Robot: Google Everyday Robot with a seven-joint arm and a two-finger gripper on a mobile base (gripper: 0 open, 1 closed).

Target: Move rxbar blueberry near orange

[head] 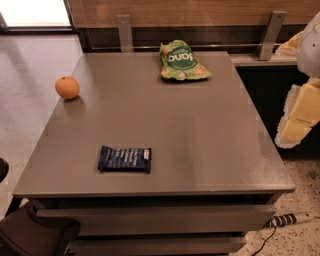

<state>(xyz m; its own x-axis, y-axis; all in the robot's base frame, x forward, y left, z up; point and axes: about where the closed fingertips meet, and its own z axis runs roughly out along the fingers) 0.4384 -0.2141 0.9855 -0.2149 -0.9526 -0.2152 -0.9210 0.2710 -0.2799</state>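
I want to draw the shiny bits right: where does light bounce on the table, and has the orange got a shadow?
Camera view: a bright patch glows top left; the table has a pale sheen mid-right; the orange throws a soft dark smudge toward us; the rxbar blueberry looks dim; the gripper, at the right edge beside the table, looks pale yellow.
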